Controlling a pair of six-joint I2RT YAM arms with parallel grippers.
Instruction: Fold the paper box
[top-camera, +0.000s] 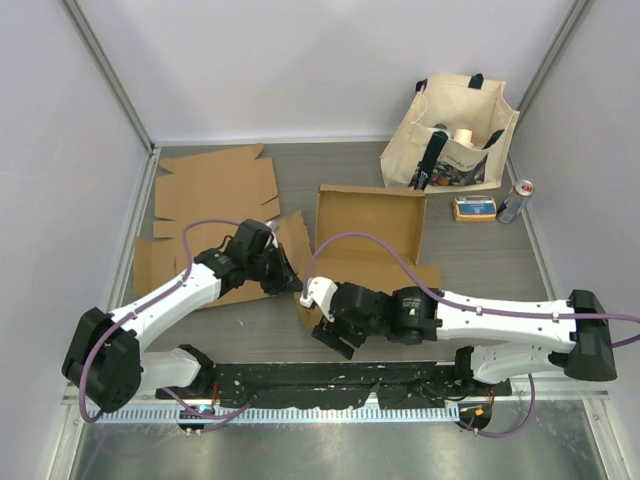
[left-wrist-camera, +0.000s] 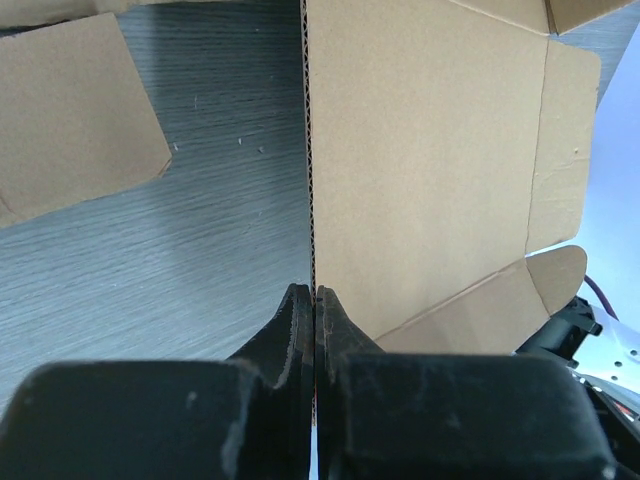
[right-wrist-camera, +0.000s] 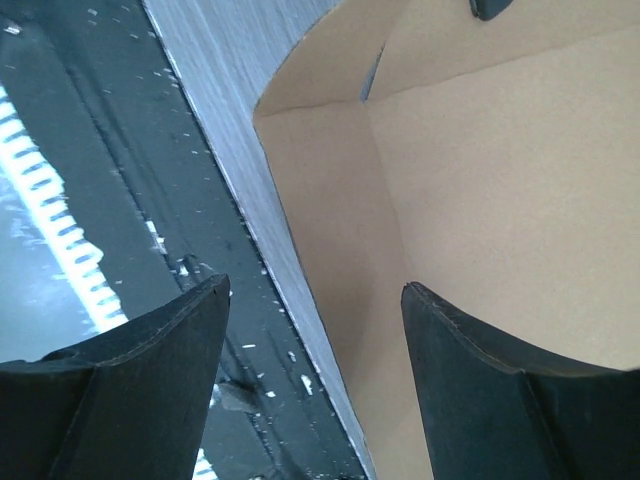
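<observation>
Left jaws, pressed shut on the thin corrugated edge of an upright panel of the paper box (left-wrist-camera: 430, 150), hold it standing off the counter (left-wrist-camera: 200, 220). Right jaws gape wide and grip nothing, the box's near corner wall rising in the gap between them and just ahead. Judged light, stiff across its panels yet easily creased or crushed, and smooth enough to slip, the board is best pinched gently at a flap's free edge near a score line.

Grey table (top-camera: 480, 255) with paper box (top-camera: 370, 215), flat cardboard (top-camera: 215, 185), tote bag (top-camera: 455, 130), can (top-camera: 515, 200), small packet (top-camera: 474, 208).
</observation>
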